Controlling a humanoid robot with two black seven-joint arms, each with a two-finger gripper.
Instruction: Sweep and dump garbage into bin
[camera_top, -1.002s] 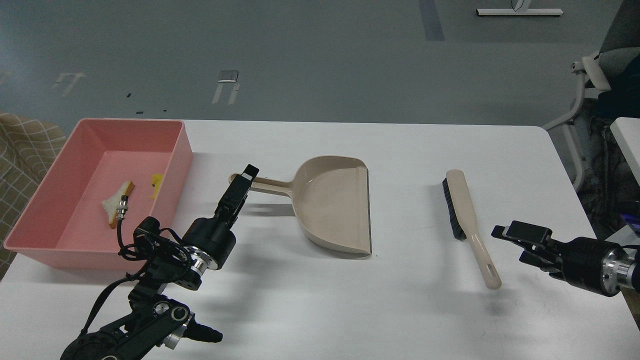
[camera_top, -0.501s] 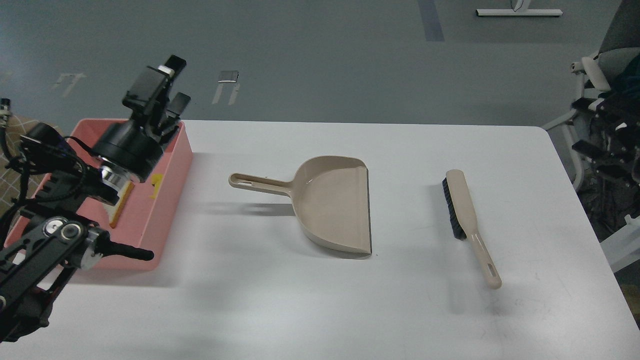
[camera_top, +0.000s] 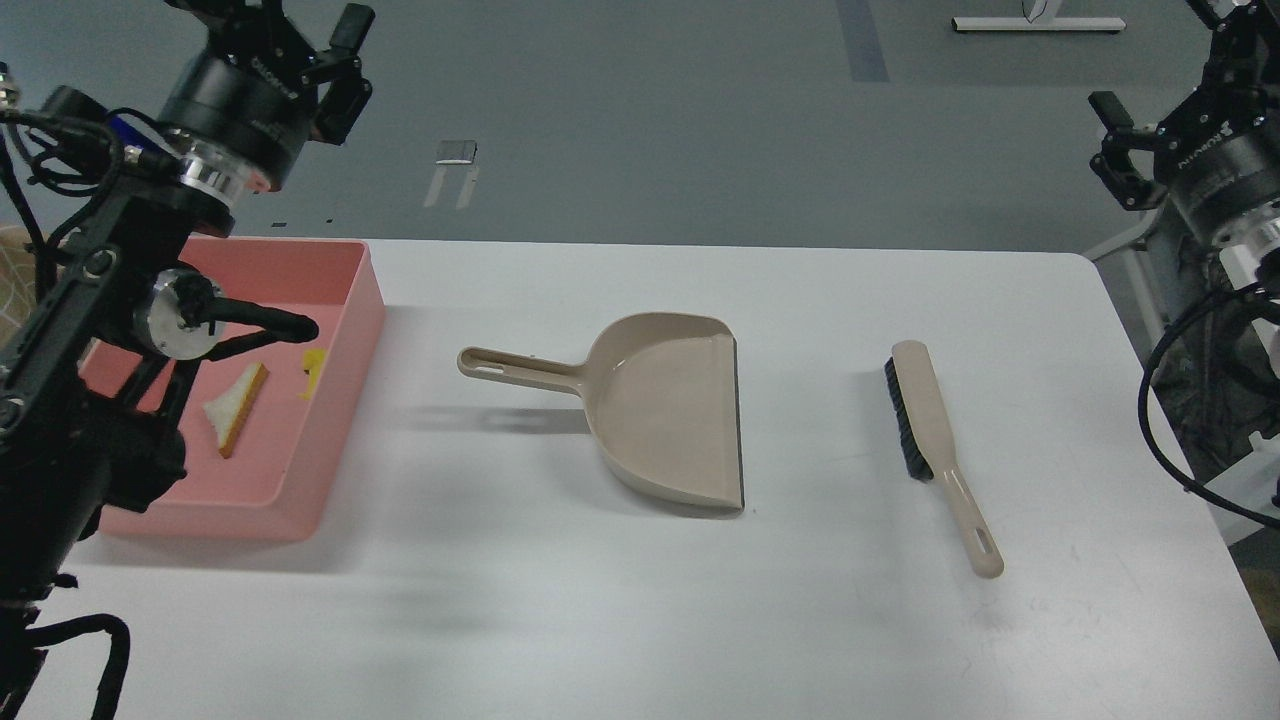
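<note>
The salmon-pink bin stands at the table's left edge. In it lie the garbage scraps: a white bread slice with brown crust and a small yellow piece. The beige dustpan lies empty at mid-table, its handle pointing left. The beige brush with black bristles lies to its right. My left gripper is raised high above the bin's far end; its fingertips are cut off by the top edge. My right gripper is raised at the far right, off the table, holding nothing that I can see.
My left arm's dark links cover the bin's left part. A chair and cables stand beyond the table's right edge. The white table ends at the back and right.
Both arms have lifted up and away from the table, the left from the dustpan handle to above the bin, the right from near the brush handle to the upper right. Dustpan and brush stayed put.
</note>
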